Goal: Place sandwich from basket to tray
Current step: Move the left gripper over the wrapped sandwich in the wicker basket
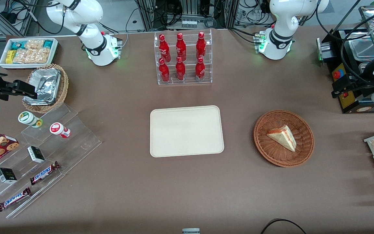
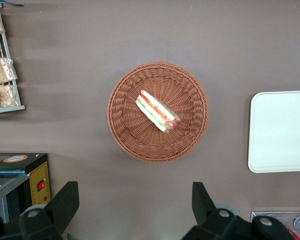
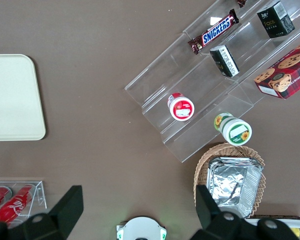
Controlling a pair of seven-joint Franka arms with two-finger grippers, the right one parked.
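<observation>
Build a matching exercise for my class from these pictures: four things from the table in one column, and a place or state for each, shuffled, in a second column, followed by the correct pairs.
Column one:
1. sandwich
2. tray
3. basket
4. gripper

Column two:
A. open, raised above the table near the basket
B. holds one wedge of bread
C. bare, lying between the basket and the snack steps
D. lies inside woven wicker

Pairs: 1-D, 2-C, 3-B, 4-A
</observation>
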